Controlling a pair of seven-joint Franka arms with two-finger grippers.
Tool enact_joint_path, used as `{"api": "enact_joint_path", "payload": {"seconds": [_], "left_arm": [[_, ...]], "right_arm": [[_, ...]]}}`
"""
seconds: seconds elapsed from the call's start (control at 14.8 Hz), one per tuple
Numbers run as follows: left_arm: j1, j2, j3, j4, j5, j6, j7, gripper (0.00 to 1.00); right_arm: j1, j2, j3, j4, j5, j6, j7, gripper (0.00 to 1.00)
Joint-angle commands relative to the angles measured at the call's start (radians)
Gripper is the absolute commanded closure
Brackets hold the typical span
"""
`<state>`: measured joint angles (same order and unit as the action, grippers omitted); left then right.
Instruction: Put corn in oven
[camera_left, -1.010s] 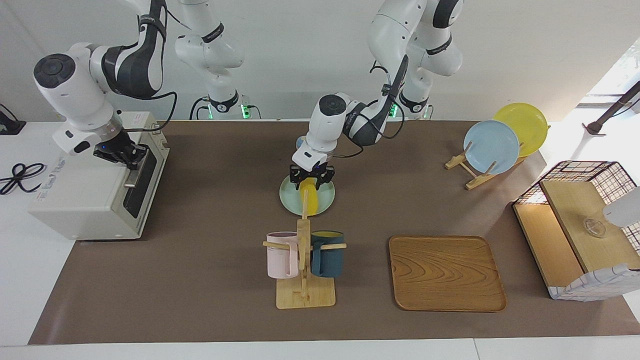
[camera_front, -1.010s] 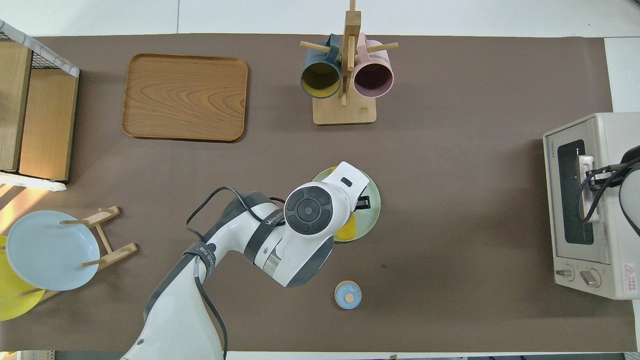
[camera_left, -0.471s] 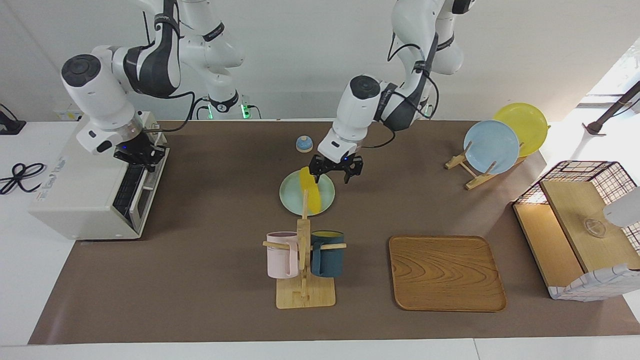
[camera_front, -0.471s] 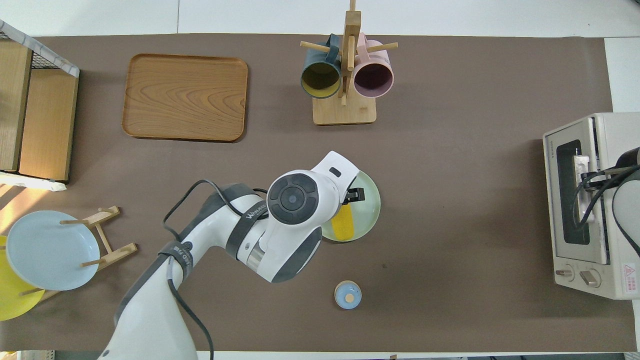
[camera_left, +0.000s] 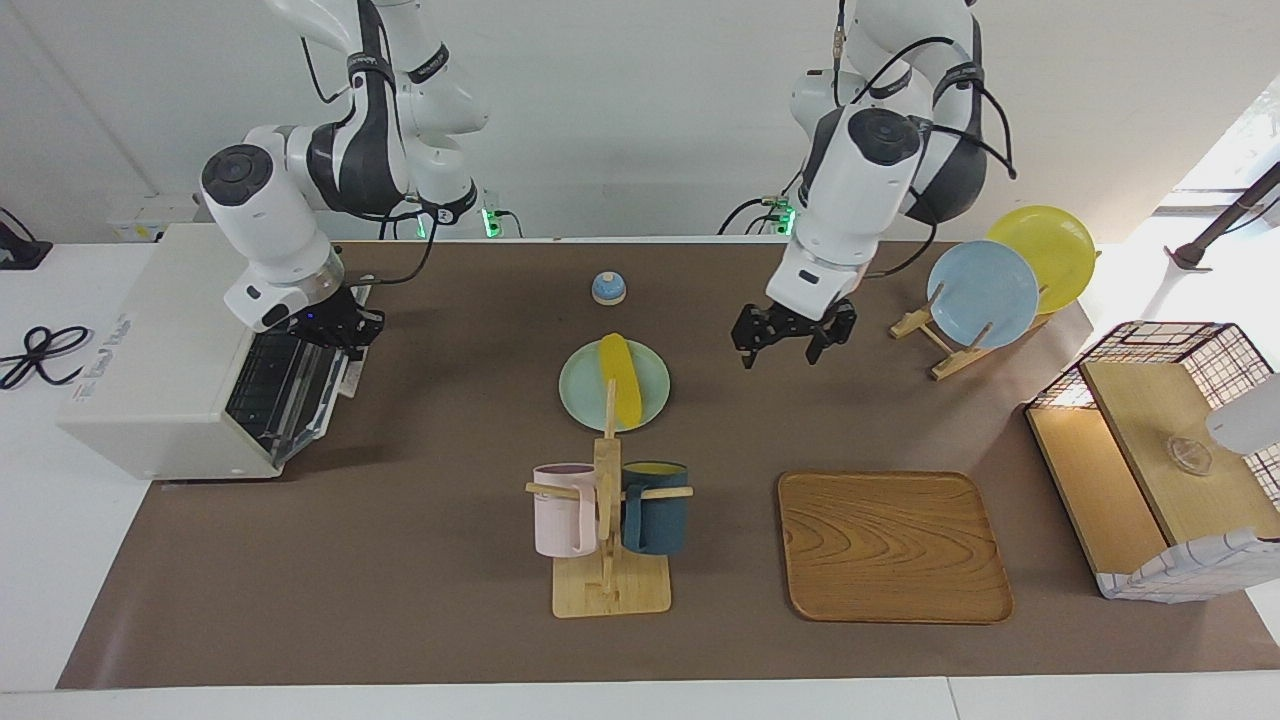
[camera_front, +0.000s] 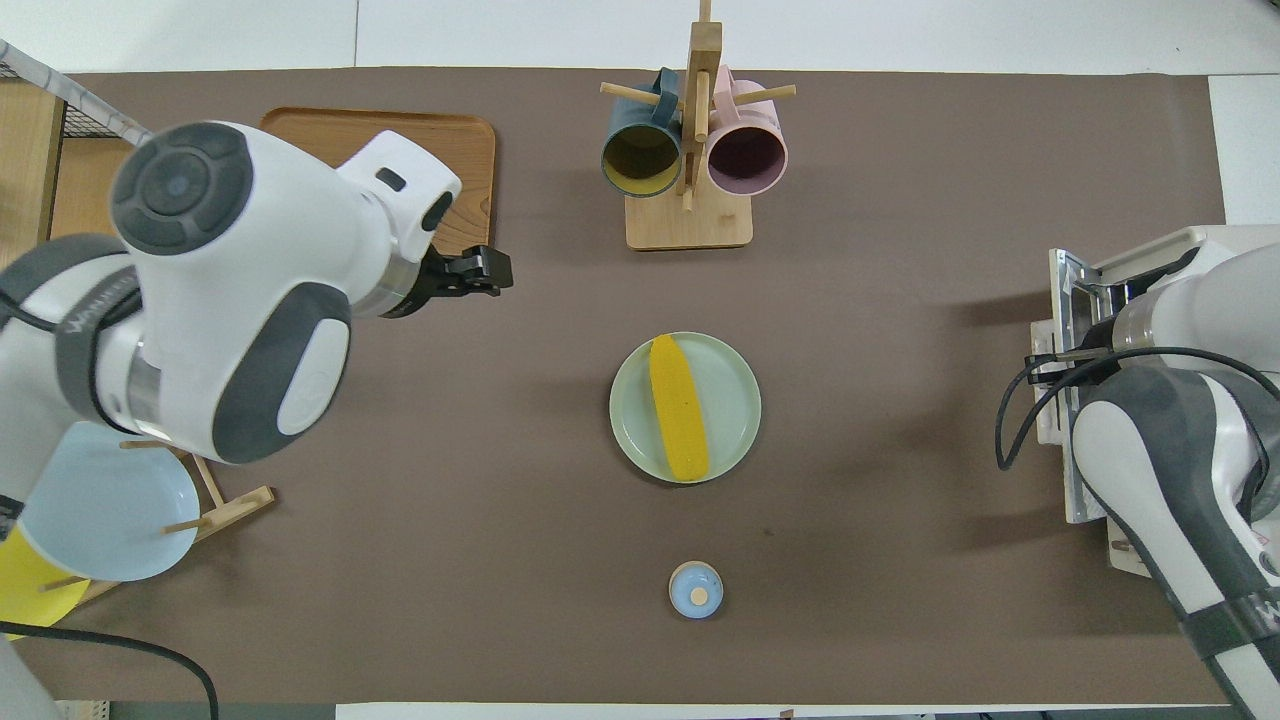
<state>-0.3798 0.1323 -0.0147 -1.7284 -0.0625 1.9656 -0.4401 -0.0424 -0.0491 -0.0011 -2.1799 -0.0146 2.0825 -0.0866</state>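
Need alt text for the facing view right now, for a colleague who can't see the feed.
The corn lies on a pale green plate mid-table, held by neither arm. The right gripper, shut, grips the oven door's handle; the left gripper hangs open above the mat.

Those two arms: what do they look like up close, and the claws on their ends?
Both are glossy white with rounded joints, dark grey bands and round grey caps. Loose black cables run along them. Each ends in a small black claw, the left claw and the right claw.

Wooden tray (camera_left: 893, 546) beside mug rack (camera_left: 608, 520) holding pink mug (camera_left: 564, 510), dark blue mug (camera_left: 655, 507). Small blue bell (camera_left: 608, 288) near robots.
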Motion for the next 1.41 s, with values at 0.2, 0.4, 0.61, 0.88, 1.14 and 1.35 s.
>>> {"api": "enact_joint_path", "payload": {"seconds": [0.2,0.4,0.61,0.88,1.14,1.35], "left_arm": [[0.2,-0.068,-0.011,0.016,0.02,-0.143,0.26,0.0],[0.231,-0.118,-0.011,0.016,0.074,-0.227,0.326,0.0],[0.243,-0.152,-0.011,0.007,0.086,-0.278,0.327,0.0],[0.248,-0.163,-0.013,0.006,0.086,-0.291,0.317,0.0],[0.249,-0.168,-0.014,0.004,0.076,-0.278,0.317,0.0],[0.278,-0.168,-0.022,-0.01,0.057,-0.271,0.327,0.0]], "right_arm": [[0.004,0.064,-0.017,-0.135,-0.008,0.247,0.005,1.0],[0.012,0.077,-0.017,-0.155,-0.008,0.274,0.028,1.0],[0.013,0.089,-0.017,-0.176,-0.008,0.32,0.03,1.0],[0.044,0.092,-0.016,-0.178,-0.001,0.323,0.073,1.0],[0.197,0.101,-0.016,-0.135,0.198,0.318,0.103,0.75],[0.381,0.142,-0.016,0.013,0.234,0.257,0.334,0.75]]}}
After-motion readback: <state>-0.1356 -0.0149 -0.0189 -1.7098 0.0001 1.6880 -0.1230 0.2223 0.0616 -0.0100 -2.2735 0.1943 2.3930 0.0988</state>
